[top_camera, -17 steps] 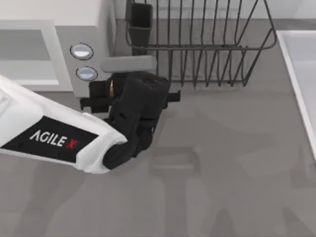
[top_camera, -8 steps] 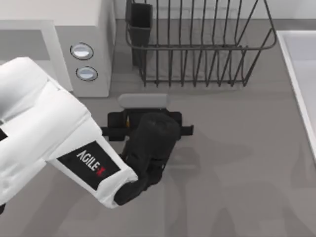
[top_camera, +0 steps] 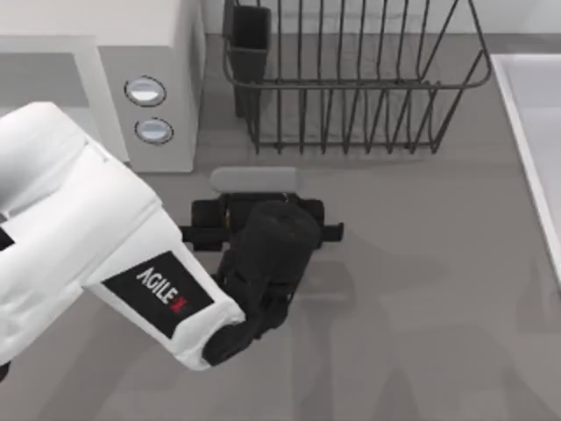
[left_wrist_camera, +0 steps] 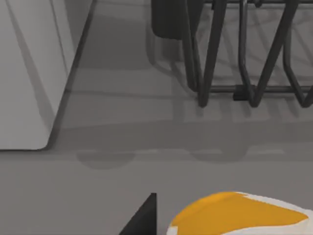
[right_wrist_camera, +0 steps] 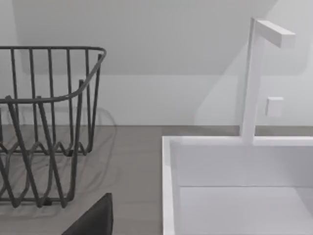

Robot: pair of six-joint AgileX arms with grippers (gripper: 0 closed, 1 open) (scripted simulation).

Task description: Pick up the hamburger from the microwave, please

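Left gripper (top_camera: 263, 209) grips the hamburger (left_wrist_camera: 239, 215) between its fingers, clear of the microwave (top_camera: 140, 79) beside it; it looks light, soft, best squeezed gently across the middle.

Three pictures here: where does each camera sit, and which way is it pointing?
Top view: above the table, looking down at the boxy white microwave, black wire dish rack and my left gripper.
Left wrist view: on my left arm, facing the rack; the cream-and-orange hamburger sits close below.
Right wrist view: on my right arm, facing the white sink basin.
All three share the rack.
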